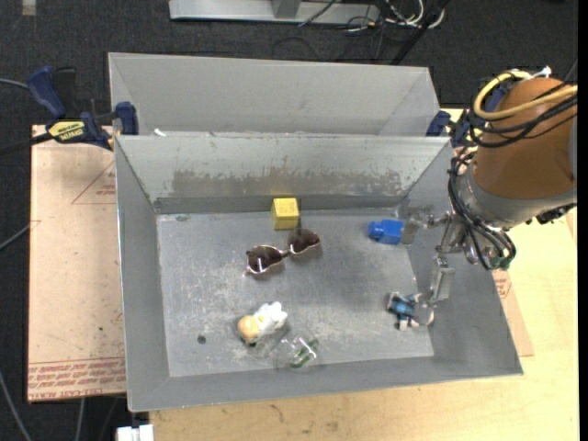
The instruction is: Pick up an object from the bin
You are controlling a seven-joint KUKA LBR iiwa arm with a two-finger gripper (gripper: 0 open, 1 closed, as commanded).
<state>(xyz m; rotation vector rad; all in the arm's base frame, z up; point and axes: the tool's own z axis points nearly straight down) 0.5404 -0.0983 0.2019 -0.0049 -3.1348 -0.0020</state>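
My gripper (426, 310) reaches down at the right side of the bin, close to the right wall. Its tip is right beside a small dark and blue thing (401, 308) lying on the bin floor at the front right. Whether the tip touches that thing or merely stands next to it is unclear. A blue cylindrical piece (386, 231) lies further back, near the rear right corner.
A yellow block (286, 212) sits at the back wall. Brown sunglasses (282, 253) lie mid-bin. A white and orange toy (261, 323) and a clear, green-tinted piece (299, 352) lie at the front. The arm with its cables hangs over the right rim.
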